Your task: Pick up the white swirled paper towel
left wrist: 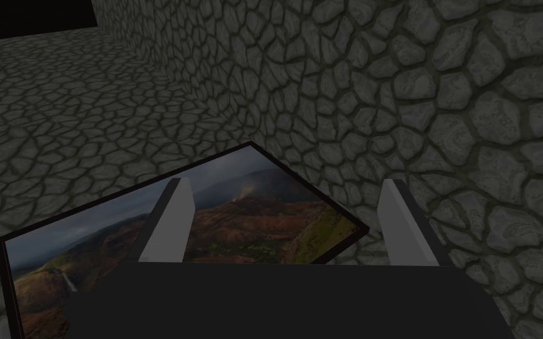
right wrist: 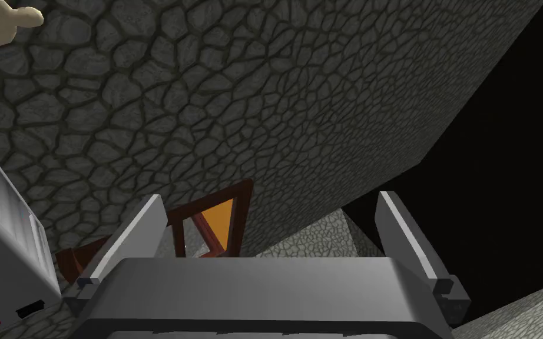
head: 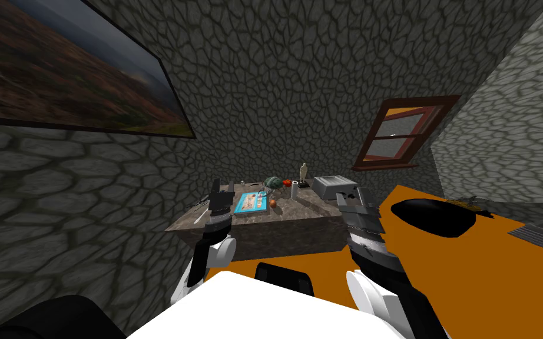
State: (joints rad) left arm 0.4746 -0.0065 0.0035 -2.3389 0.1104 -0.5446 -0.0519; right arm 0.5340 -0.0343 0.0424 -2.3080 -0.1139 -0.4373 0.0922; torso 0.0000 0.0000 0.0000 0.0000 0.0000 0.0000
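Two pincers hang short of the tabletop (head: 303,210), each with its fingers spread apart and nothing between them. The left pincer (left wrist: 288,187) faces the stone wall. The right pincer (right wrist: 270,200) is near the grey boxy appliance (head: 330,186).

The paper towel (head: 294,190) stands as a small white upright roll toward the back of the tabletop, between the blue tray (head: 249,203) and the grey appliance, just in front of a pale figurine (head: 304,171). Both pincers are well apart from it.

I judge the roll to be light, soft and easily dented, and likely to tip or skid if a finger nudges it before both sides are pressed. The best hold looks to be across its middle from the side, fingers either side of the cylinder, squeezing gently. The right pincer looks the nearer one for that reach.

The blue tray is the one clear container. It holds several small pale and brownish pieces, too small to identify. A small orange-red thing (head: 274,203) sits just outside it on the tabletop.
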